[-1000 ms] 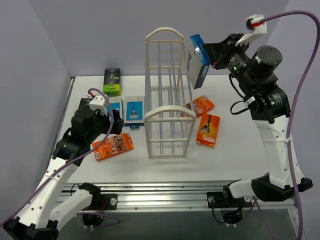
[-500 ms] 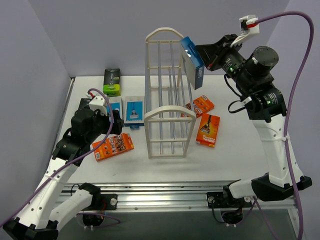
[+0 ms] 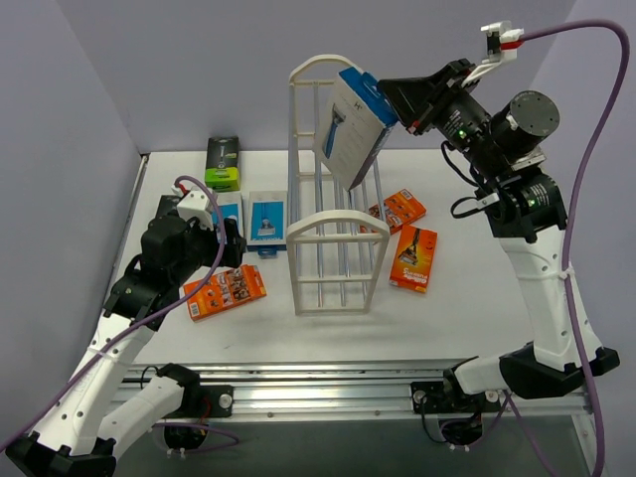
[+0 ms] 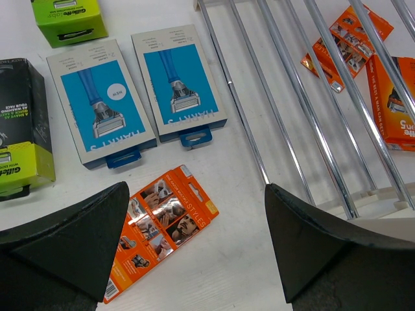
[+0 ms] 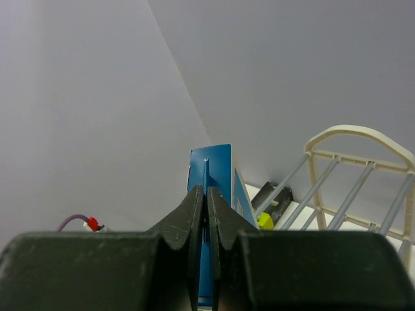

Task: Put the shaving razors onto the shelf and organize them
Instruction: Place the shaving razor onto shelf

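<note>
One blue-and-white box (image 3: 350, 124) hung tilted from the right gripper (image 3: 399, 102) (pinched tight on its edge) over the shelf's (image 3: 336, 215) far end; the left gripper (image 4: 196, 194) stood spread.

Bright, even light casts soft shadows, glints along the shelf (image 4: 382, 201) bars, and focus is sharp.

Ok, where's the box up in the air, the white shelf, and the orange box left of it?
raised box (image 3: 353, 124): top view, white front face.
shelf (image 3: 335, 213): top view, near arch's top.
orange box (image 3: 225, 290): top view, its middle.
</note>
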Controlling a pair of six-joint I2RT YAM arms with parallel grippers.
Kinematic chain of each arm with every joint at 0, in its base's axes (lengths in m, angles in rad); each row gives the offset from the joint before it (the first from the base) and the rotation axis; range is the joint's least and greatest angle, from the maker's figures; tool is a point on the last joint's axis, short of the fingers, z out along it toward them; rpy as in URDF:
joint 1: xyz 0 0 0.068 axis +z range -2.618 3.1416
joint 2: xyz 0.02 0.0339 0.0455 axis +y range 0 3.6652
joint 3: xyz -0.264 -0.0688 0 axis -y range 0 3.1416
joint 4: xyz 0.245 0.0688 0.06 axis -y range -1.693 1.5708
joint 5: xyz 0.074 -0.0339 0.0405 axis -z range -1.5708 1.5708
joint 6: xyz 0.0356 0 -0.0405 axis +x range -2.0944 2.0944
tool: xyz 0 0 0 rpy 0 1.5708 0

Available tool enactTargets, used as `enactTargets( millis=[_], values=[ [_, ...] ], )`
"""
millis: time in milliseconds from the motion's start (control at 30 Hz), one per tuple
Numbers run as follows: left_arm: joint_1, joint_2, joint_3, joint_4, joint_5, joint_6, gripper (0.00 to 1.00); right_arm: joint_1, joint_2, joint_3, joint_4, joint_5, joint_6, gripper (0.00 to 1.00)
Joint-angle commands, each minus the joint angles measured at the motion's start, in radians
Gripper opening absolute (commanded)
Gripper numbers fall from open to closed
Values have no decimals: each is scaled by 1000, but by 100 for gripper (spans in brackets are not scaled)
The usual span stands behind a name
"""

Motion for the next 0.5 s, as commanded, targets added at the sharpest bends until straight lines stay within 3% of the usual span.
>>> enactTargets(
  millis=[0,267,467],
  values=[
    [-1,-16,18,53,16,-1,94,8,-2,37,186,-43,70,0],
    [0,-16,18,53,18,0,94,18,-10,-93,367,-63,186,0],
    [0,-16,19,53,21,0,94,35,-2,-116,400,-61,203,0]
  ],
)
